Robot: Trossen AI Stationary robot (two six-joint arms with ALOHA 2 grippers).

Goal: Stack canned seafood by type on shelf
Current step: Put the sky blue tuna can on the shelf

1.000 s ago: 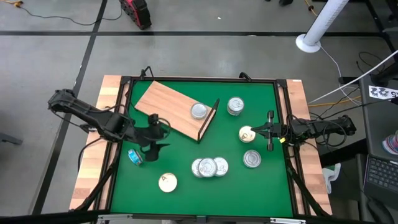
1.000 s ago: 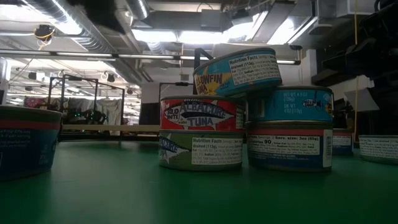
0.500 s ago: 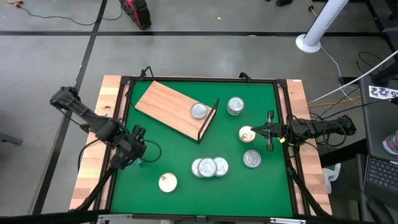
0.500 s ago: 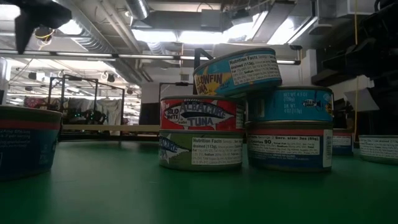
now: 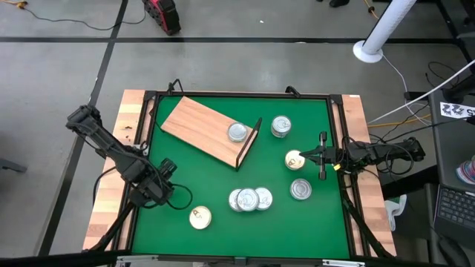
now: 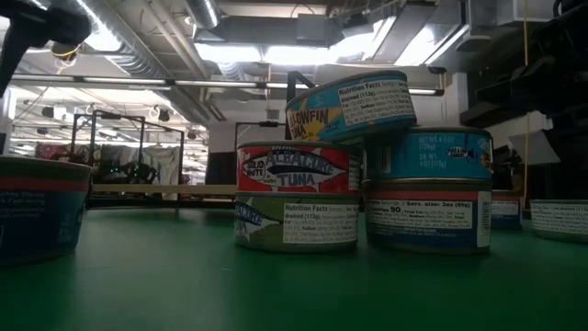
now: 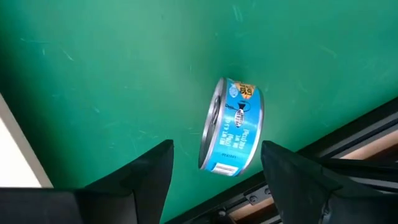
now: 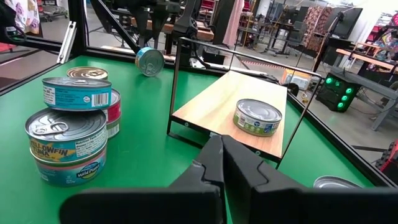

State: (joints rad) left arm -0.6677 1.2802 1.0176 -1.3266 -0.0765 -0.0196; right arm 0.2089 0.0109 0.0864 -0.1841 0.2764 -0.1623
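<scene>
One blue can (image 7: pixel 231 127) on edge betw spread left claw (image 7: pixel 217 165); right claw (image 8: pixel 222 163) pressed together.

From my left gripper (image 7: pixel 214 163), whose fingers stand apart, I see bare green mat on either side of the blue-labelled can on its edge (image 7: pixel 233 127), though the worktop's black frame rail (image 7: pixel 348 140) runs close behind it and hems that side in.
</scene>
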